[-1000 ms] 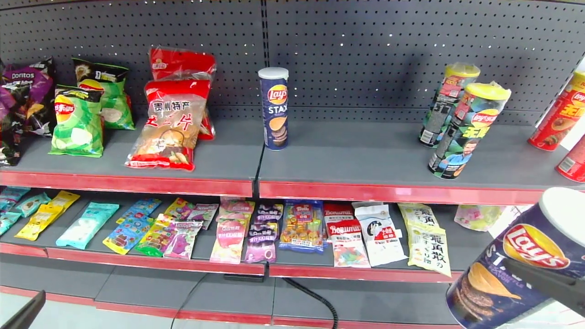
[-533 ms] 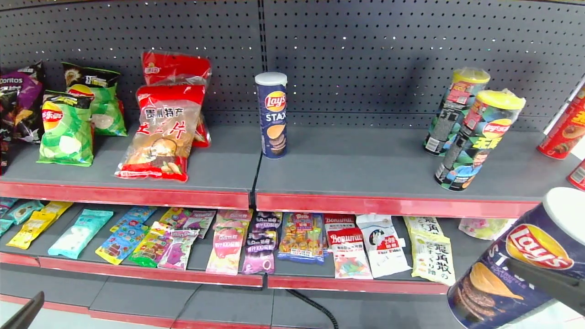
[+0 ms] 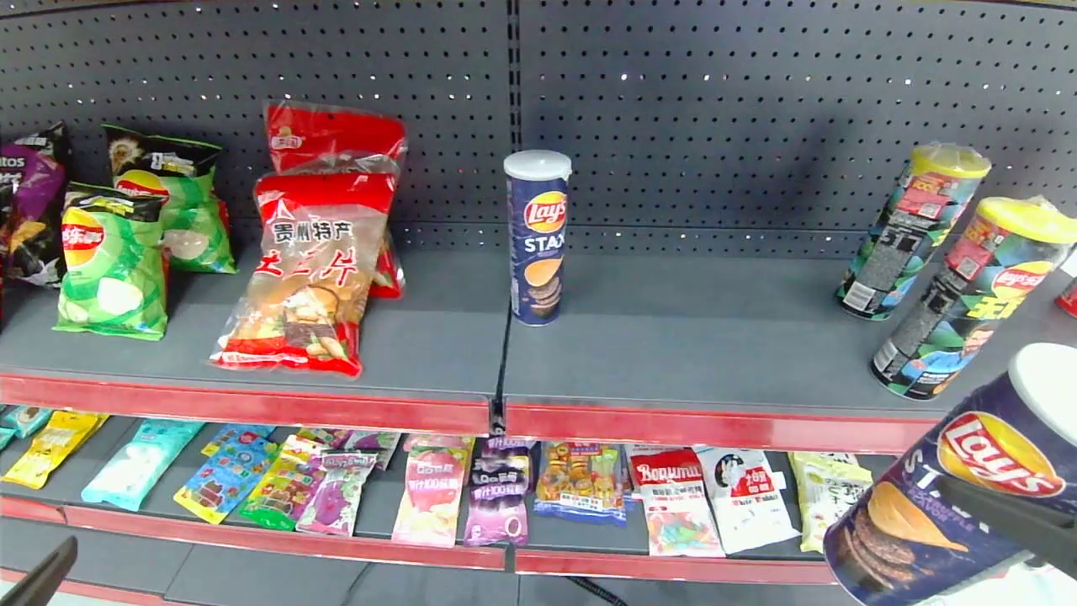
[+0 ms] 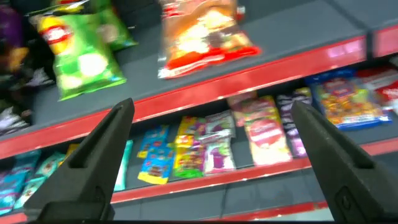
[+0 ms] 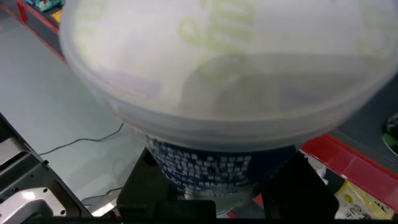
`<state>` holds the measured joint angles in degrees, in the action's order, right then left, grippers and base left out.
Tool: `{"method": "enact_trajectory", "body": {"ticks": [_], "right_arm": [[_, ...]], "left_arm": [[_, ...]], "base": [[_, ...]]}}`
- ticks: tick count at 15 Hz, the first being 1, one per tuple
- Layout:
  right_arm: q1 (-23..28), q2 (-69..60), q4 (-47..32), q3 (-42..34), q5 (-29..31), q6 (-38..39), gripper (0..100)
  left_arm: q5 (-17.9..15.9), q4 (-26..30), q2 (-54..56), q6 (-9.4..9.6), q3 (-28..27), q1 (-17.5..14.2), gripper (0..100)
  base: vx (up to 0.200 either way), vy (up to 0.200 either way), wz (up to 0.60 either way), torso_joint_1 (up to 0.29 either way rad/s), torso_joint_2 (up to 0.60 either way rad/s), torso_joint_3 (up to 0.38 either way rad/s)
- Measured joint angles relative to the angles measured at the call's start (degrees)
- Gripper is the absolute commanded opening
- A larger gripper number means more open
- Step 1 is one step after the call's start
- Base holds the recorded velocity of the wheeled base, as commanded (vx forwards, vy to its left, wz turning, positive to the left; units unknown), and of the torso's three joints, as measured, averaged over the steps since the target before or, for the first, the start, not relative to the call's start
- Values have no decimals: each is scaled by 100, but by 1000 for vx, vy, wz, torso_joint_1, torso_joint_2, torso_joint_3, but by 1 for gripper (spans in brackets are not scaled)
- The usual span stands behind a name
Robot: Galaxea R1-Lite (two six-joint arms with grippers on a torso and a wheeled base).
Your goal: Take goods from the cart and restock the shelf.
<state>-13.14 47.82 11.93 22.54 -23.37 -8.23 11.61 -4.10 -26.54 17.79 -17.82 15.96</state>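
Observation:
My right gripper is shut on a dark blue chips can with a white lid, held tilted at the lower right, in front of and below the upper shelf's red edge. One dark finger crosses the can's side. A matching blue can stands upright near the middle of the upper shelf. My left gripper is open and holds nothing, low at the left facing the shelves; its tip shows at the head view's bottom left corner.
Green chip bags and red snack bags fill the upper shelf's left. Two yellow-lidded cans lean at its right. Bare shelf lies between them and the blue can. Several candy packets line the lower shelf.
The head camera has moved: the shelf now sits lower and nearer in the picture. The blue can stays in my right gripper at the same spot in view.

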Motion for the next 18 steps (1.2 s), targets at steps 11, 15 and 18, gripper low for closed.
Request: {"method": "enact_trajectory", "body": {"ticks": [11,15,18], "right_arm": [[-2,7,2,-13,-9,0,0],[-2,33,0,-13,-5,7,0],[-2,41,2,-13,-6,2,0]], "left_arm": [[0,0,37,156,27,-4,100],[-11,0,33,156,27,0,100],[-63,-2,28,227,24,7,100]], "base": [[91,0,0,0,0,0],[0,0,0,0,0,0],[0,0,0,0,0,0]]}}
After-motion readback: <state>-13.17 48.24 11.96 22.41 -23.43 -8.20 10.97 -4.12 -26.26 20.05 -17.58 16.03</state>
